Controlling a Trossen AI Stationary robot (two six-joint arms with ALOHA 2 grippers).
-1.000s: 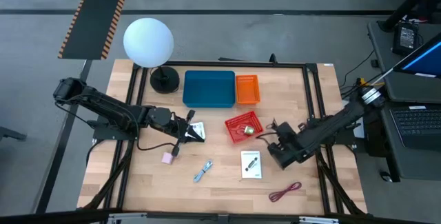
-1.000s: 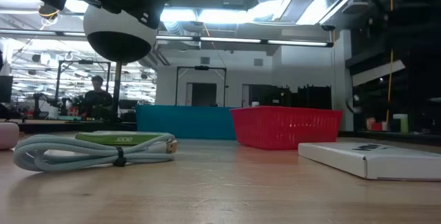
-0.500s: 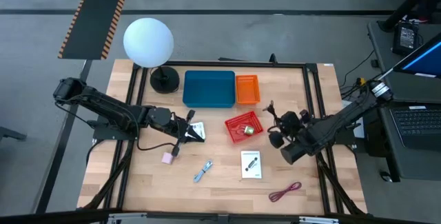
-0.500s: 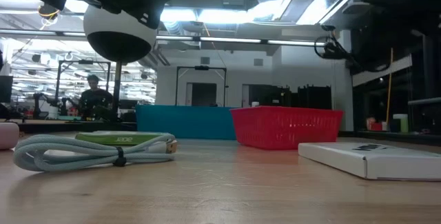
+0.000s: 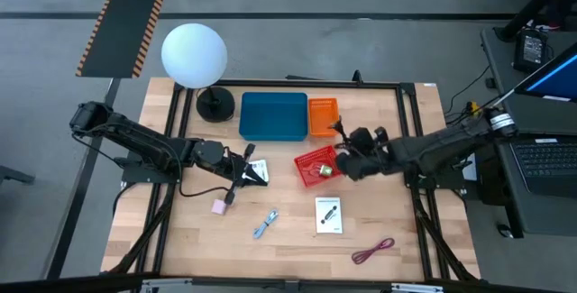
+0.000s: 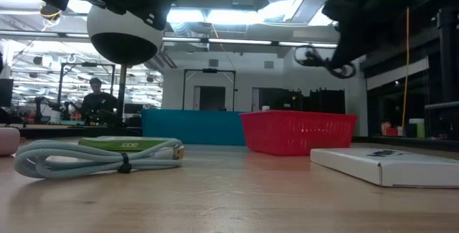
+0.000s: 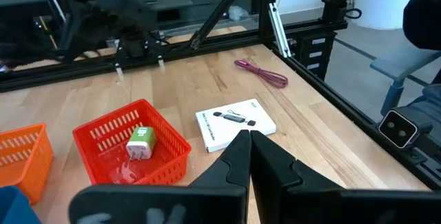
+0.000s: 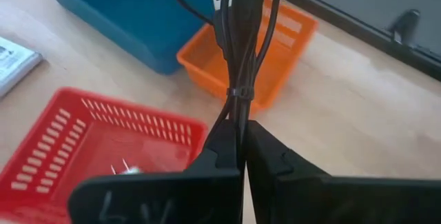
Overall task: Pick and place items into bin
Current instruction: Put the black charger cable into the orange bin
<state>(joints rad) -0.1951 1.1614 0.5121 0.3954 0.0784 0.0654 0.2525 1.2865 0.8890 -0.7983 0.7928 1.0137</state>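
Note:
My right gripper (image 5: pixel 347 156) hangs above the right rim of the red basket (image 5: pixel 317 167), shut on a tied black cable (image 5: pixel 340 132). The low view shows this gripper (image 6: pixel 337 43) high above the table. My left gripper (image 5: pixel 255 176) is shut and high above the table near a white printed card (image 5: pixel 259 168); it does not touch the card. Flat on the table lie a pink cube (image 5: pixel 219 206), a pale blue-silver bundle (image 5: pixel 265 224), a second white card (image 5: pixel 329 215) and a maroon cable (image 5: pixel 373 251). My right gripper pinches the black cable bundle between its two fingers (image 8: pixel 224 156), just below the tie (image 8: pixel 238 92) that binds the strands. The bundle (image 8: pixel 238 38) runs on past the fingertips, in line with them. It is lifted clear of the table, and a loop (image 6: pixel 312 55) sticks out sideways.
A blue bin (image 5: pixel 273 115) and an orange bin (image 5: pixel 324 117) stand at the far side, behind the red basket, which holds a green-white plug (image 7: pixel 141 143). The white globe lamp (image 5: pixel 194 54) on its black base (image 5: pixel 215 105) is at the far left. Black frame rails border the table.
My right gripper has risen from the table near the right side and travelled toward the far-left. It has turned about on the way and now hangs over the red basket's right rim. The black cable has come up with it, lifted clear.

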